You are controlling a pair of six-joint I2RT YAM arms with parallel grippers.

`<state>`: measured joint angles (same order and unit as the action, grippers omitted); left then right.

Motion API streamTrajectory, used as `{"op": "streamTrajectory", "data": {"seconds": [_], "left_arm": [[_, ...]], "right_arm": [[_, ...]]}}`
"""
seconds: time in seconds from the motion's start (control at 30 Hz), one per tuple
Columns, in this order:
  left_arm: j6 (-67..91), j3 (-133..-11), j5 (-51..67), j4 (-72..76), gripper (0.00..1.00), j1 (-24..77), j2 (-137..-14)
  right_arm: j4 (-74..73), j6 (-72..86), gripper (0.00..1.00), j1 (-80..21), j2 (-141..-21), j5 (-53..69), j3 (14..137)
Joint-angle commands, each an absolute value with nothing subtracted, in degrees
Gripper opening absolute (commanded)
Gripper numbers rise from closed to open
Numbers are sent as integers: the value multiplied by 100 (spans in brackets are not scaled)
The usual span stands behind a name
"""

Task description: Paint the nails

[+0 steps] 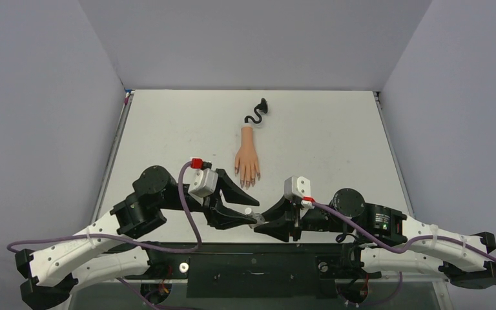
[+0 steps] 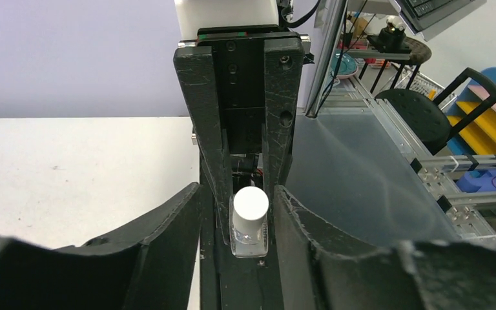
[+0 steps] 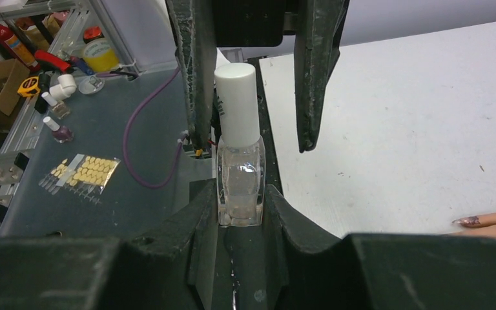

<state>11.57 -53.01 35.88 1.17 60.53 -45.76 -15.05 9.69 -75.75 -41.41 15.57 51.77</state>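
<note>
You are pinching the polish bottle [image 3: 240, 187] in your right gripper [image 3: 239, 194], left gripper [image 2: 237, 194] spread around its cap [image 3: 236, 97], while the nails [image 1: 246, 183], stiff tiny tips, are lying just beyond on a likely light, skid-prone mannequin hand [image 1: 248, 161], best steadied at its wrist.

Left claw [image 2: 239, 192] and right claw [image 3: 239, 188] meet near-centre, bottle [image 3: 237, 145] between them, barring the near approach; mannequin hand [image 1: 247, 158] just beyond, nails [image 1: 248, 184] toward them; bare counter [image 1: 336, 142] left and right, black curved holder behind it; walls [image 1: 252, 39] on three sides.
</note>
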Motion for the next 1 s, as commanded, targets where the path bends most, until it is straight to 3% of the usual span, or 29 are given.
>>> {"op": "streamTrajectory", "data": {"seconds": [0.0,0.07,0.13,0.17,0.23,0.4,0.6,0.97], "left_arm": [[1179,-5289,3845,627,40,6038,-4552],[1201,-5224,3836,707,37,6038,-4525],[1218,-5175,3834,767,26,6040,-4524],[1221,-5168,3824,792,12,6039,-4525],[1215,-5143,3755,797,0,6038,-4522],[1217,-5175,3283,667,0,6042,-4581],[1766,-5332,1904,460,0,6041,-4830],[2782,-5471,-2,622,0,6038,-5345]], "right_arm": [[-1156,924,0,-7560,-4141,1670,5371],[-1163,912,0,-7561,-4133,1646,5380],[-1191,892,0,-7563,-4108,1591,5388],[-1196,885,0,-7561,-4083,1512,5388],[-1192,873,0,-7558,-4032,1329,5369],[-1066,866,0,-7557,-3856,746,5270],[-1238,807,0,-7557,-3991,-1289,5321],[-1291,754,0,-7557,-4727,-2383,5539]]}}
